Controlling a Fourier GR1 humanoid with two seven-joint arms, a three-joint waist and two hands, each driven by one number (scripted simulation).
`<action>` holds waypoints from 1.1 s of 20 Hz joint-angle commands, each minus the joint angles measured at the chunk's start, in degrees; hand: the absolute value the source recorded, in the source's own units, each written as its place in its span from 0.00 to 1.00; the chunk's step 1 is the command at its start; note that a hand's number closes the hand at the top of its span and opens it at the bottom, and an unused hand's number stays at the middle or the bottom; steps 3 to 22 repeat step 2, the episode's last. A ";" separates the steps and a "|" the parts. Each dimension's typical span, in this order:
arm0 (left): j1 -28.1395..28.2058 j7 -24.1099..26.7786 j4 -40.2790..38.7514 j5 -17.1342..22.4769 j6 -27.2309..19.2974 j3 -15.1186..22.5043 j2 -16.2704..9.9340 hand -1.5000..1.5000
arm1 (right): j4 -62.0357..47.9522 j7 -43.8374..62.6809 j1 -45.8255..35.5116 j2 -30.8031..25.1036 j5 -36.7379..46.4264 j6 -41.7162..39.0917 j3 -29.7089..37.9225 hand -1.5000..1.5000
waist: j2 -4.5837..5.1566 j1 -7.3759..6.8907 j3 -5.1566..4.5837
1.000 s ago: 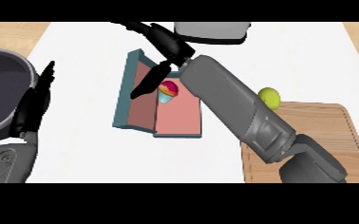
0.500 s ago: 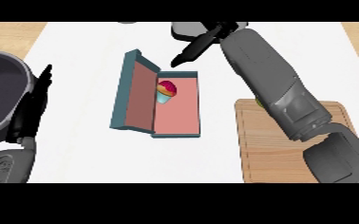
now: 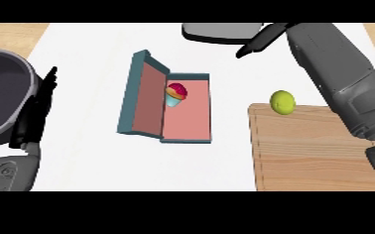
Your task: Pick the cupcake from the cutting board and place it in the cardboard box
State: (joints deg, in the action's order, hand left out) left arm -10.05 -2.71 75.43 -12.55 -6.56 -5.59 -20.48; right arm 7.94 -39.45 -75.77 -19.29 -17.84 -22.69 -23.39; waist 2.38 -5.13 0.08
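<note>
- The wooden cutting board [image 3: 311, 146] is seen at lower right, with only a yellow-green lime [image 3: 282, 101] left on its far edge.
- The cardboard box [image 3: 147, 99] lies open mid-counter, its long axis running near to far.
- The right hand [image 3: 260, 42] is held beyond and to the right of the box, fingers straight, nothing carried.
- The left hand [image 3: 40, 104] is rested at the left edge, fingers straight.
- The cupcake [image 3: 176, 94] is seen inside the box, near its far end; placement is judged done.

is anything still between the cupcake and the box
No. The cupcake already sits inside the open box, near its far end. The right hand is off to the far right, holding nothing.
</note>
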 commanded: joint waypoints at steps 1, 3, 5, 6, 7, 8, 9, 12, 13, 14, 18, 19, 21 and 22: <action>0.56 0.10 1.22 -0.58 -0.22 0.85 0.62 0.50 | -1.82 -2.97 -0.27 -4.97 2.58 -4.92 -1.67 0.00 | 0.30 -1.01 0.05; -0.62 -0.32 0.33 -0.44 -0.23 0.66 0.76 0.50 | -1.86 -4.32 0.69 -5.01 3.34 -5.09 -2.27 0.00 | 0.46 -0.72 0.06; -0.62 -0.32 0.33 -0.44 -0.23 0.66 0.76 0.50 | -1.86 -4.32 0.69 -5.01 3.34 -5.09 -2.27 0.00 | 0.46 -0.72 0.06; -0.62 -0.32 0.33 -0.44 -0.23 0.66 0.76 0.50 | -1.86 -4.32 0.69 -5.01 3.34 -5.09 -2.27 0.00 | 0.46 -0.72 0.06; -0.62 -0.32 0.33 -0.44 -0.23 0.66 0.76 0.50 | -1.86 -4.32 0.69 -5.01 3.34 -5.09 -2.27 0.00 | 0.46 -0.72 0.06; -0.62 -0.32 0.33 -0.44 -0.23 0.66 0.76 0.50 | -1.86 -4.32 0.69 -5.01 3.34 -5.09 -2.27 0.00 | 0.46 -0.72 0.06; -0.62 -0.32 0.33 -0.44 -0.23 0.66 0.76 0.50 | -1.86 -4.32 0.69 -5.01 3.34 -5.09 -2.27 0.00 | 0.46 -0.72 0.06; -0.62 -0.32 0.33 -0.44 -0.23 0.66 0.76 0.50 | -1.86 -4.32 0.69 -5.01 3.34 -5.09 -2.27 0.00 | 0.46 -0.72 0.06; -0.62 -0.32 0.33 -0.44 -0.23 0.66 0.76 0.50 | -1.86 -4.32 0.69 -5.01 3.34 -5.09 -2.27 0.00 | 0.46 -0.72 0.06; -0.62 -0.32 0.33 -0.44 -0.23 0.66 0.76 0.50 | -1.86 -4.32 0.69 -5.01 3.34 -5.09 -2.27 0.00 | 0.46 -0.72 0.06; -0.62 -0.32 0.33 -0.44 -0.23 0.66 0.76 0.50 | -1.86 -4.32 0.69 -5.01 3.34 -5.09 -2.27 0.00 | 0.46 -0.72 0.06; -0.62 -0.32 0.33 -0.44 -0.23 0.66 0.76 0.50 | -1.86 -4.32 0.69 -5.01 3.34 -5.09 -2.27 0.00 | 0.46 -0.72 0.06; -0.62 -0.32 0.33 -0.44 -0.23 0.66 0.76 0.50 | -1.86 -4.32 0.69 -5.01 3.34 -5.09 -2.27 0.00 | 0.46 -0.72 0.06; -0.62 -0.32 0.33 -0.44 -0.23 0.66 0.76 0.50 | -1.86 -4.32 0.69 -5.01 3.34 -5.09 -2.27 0.00 | 0.46 -0.72 0.06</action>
